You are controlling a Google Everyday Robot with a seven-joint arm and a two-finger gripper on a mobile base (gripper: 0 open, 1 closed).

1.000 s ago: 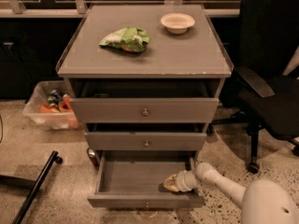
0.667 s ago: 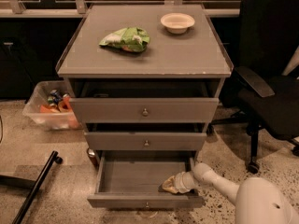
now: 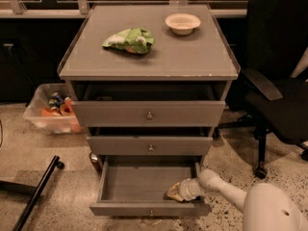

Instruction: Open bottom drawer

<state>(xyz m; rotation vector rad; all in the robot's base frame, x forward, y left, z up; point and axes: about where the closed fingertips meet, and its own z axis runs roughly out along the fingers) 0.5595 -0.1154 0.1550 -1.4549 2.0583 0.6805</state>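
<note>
The bottom drawer [image 3: 144, 183] of the grey cabinet stands pulled out, its plain grey inside showing and its slim front [image 3: 149, 209] at the lower edge of the view with a small knob [image 3: 150, 212]. My gripper [image 3: 174, 192] reaches from the lower right on a white arm [image 3: 226, 190] and sits inside the drawer, at its right front corner just behind the front panel. The two drawers above, the top [image 3: 149, 114] and the middle [image 3: 150, 146], are each pulled out a little.
A green bag [image 3: 129, 40] and a cream bowl [image 3: 183, 22] lie on the cabinet top. A black office chair [image 3: 276, 81] stands to the right. A clear bin [image 3: 53, 110] with items is on the floor at left, and a black bar [image 3: 36, 191] lies at lower left.
The gripper and arm have hardly moved inside the open bottom drawer; the drawer stands as before.
</note>
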